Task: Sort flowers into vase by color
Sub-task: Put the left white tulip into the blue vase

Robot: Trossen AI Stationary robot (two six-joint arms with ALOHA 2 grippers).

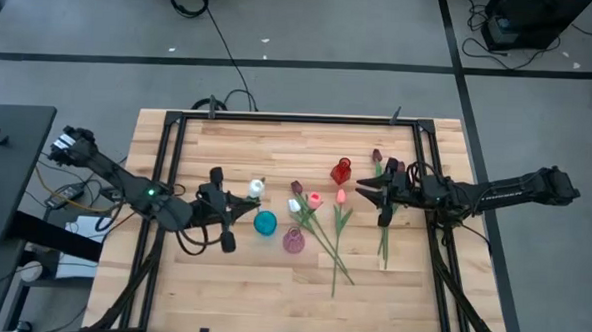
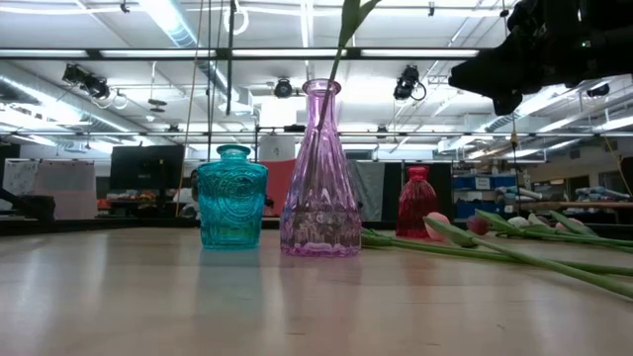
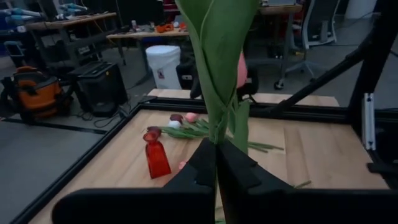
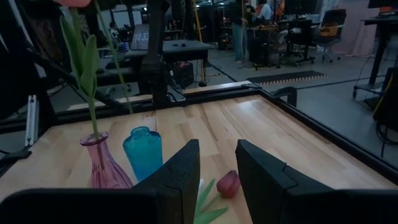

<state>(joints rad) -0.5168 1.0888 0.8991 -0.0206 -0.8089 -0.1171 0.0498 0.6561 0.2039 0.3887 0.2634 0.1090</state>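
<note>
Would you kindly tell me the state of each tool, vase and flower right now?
left tool: shut on a flower stem
right tool: open, empty
pink vase: upright, one stem inside
teal vase: upright, empty
red vase: upright, empty
loose flowers: lying flat on the table

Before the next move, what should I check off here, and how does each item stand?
1. Left gripper shut firmly on a flower stem: ok.
2. Right gripper open and holding nothing: ok.
3. A reddish tulip head lies on the table just past the right gripper's fingers: ok.
4. Pink vase upright with one stem standing in it: ok.
5. Teal vase and red vase upright: ok.
6. Held flower's colour suits the vase it is heading for: cannot tell.
</note>
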